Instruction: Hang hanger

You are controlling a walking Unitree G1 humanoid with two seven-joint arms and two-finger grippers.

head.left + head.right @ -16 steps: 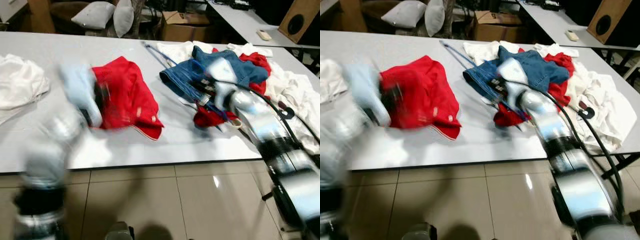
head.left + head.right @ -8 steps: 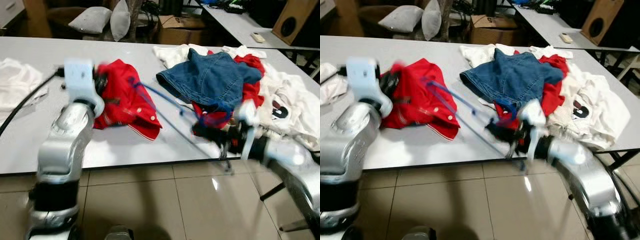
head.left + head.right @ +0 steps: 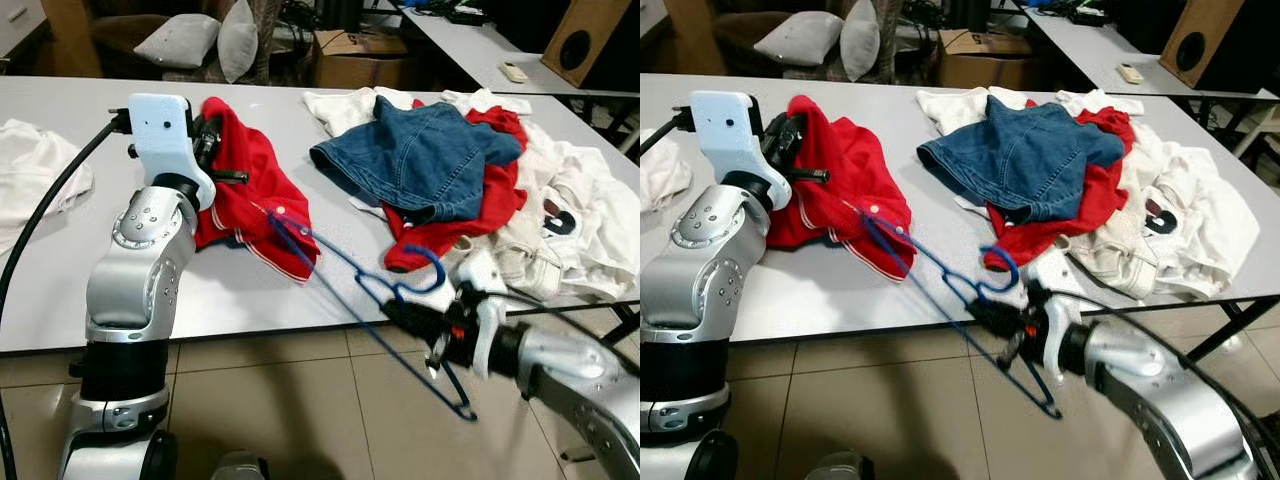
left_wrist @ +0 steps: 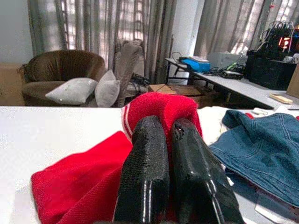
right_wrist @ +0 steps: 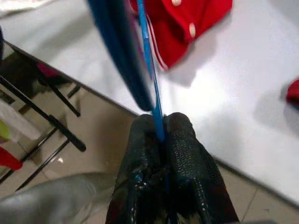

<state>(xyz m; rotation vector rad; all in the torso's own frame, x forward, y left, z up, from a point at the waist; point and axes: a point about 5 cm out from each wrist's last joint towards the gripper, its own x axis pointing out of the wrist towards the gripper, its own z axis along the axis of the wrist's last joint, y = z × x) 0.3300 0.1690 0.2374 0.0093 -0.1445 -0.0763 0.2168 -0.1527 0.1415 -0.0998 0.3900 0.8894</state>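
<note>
Beyond table edge (image 3: 250, 335), right gripper (image 5: 161, 135) pinches (wrist-confirmed) blue hanger (image 3: 345, 290).

Setting: a lived-in room doubling as a work or lab space.

You see a long white table (image 3: 330, 290) strewn with clothes on a glossy beige tiled floor (image 3: 300, 400). Behind it you have a brown armchair (image 4: 60, 70) with grey cushions (image 4: 74, 91), sheer curtained windows (image 4: 107, 23), a brown cardboard box (image 3: 985, 50), a second grey desk (image 3: 1110, 50) carrying electronics, and a wooden speaker cabinet (image 3: 1200, 45).
</note>
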